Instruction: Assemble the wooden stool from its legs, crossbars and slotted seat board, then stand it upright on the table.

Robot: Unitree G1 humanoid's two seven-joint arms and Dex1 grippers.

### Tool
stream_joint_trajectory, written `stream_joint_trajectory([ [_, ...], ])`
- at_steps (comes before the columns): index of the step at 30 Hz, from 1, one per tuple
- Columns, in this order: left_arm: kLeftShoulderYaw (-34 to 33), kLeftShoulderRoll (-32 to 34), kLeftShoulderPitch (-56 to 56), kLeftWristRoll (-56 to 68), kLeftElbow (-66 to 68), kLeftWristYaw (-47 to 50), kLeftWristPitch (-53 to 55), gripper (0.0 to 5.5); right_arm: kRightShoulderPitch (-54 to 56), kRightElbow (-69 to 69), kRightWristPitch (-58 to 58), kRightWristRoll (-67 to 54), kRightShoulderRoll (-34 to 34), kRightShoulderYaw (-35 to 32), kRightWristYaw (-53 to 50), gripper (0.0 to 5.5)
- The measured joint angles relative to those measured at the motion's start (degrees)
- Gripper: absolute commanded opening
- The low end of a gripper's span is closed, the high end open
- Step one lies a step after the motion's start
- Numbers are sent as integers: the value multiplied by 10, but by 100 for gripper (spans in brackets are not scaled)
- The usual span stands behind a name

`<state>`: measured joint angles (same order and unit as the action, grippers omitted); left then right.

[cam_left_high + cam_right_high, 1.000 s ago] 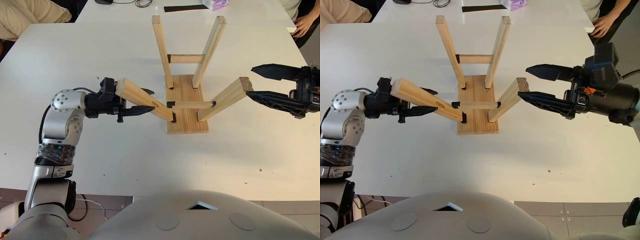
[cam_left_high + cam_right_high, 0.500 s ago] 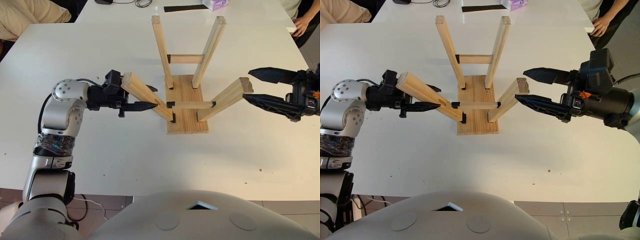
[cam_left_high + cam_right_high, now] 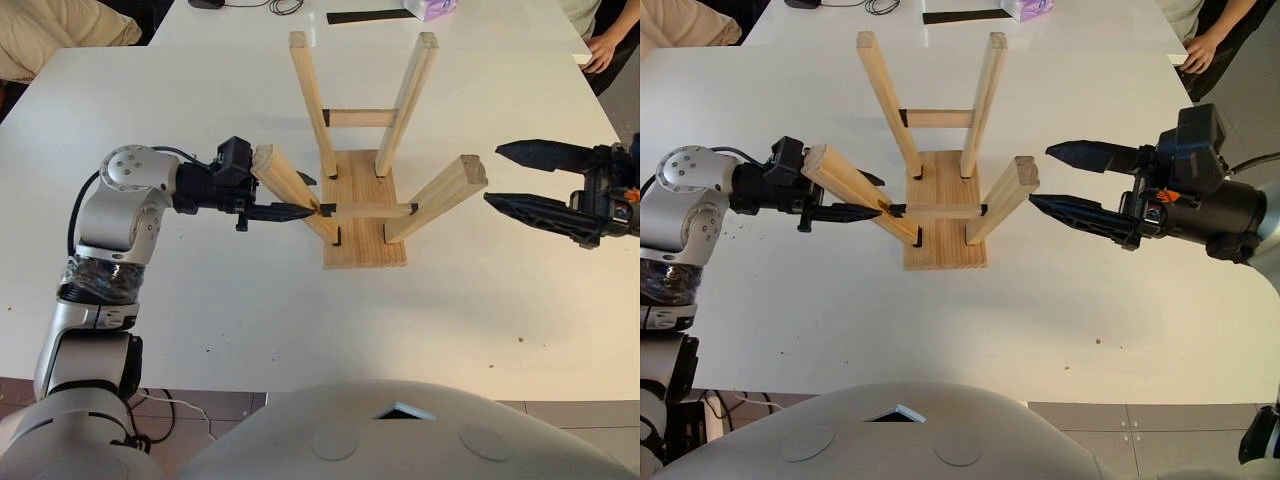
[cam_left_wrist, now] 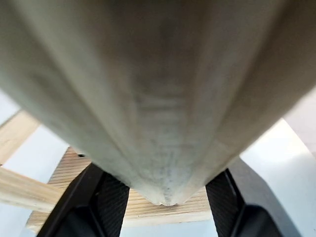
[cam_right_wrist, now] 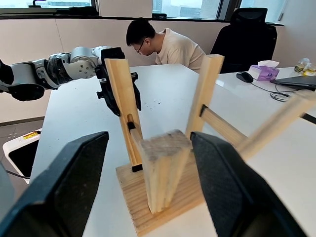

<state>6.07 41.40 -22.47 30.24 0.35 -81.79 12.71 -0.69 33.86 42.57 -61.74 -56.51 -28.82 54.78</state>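
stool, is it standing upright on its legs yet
No, the stool is upside down, its seat board flat on the table with the legs pointing up.

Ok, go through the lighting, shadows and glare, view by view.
Left eye view: even overhead light on the white table, only faint soft shadow around the seat board, no glare. Left wrist view: the leg in the left gripper sits against the lens, its near face dim. Right wrist view: bright windows behind, and the fingers of the right gripper show as dark shapes.
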Motion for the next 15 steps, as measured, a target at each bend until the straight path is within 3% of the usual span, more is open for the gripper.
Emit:
stream_joint_trajectory([
  [15, 23, 10, -10, 0, -5, 6, 12, 207, 4, 14, -3, -2, 3, 12, -11, 305],
])
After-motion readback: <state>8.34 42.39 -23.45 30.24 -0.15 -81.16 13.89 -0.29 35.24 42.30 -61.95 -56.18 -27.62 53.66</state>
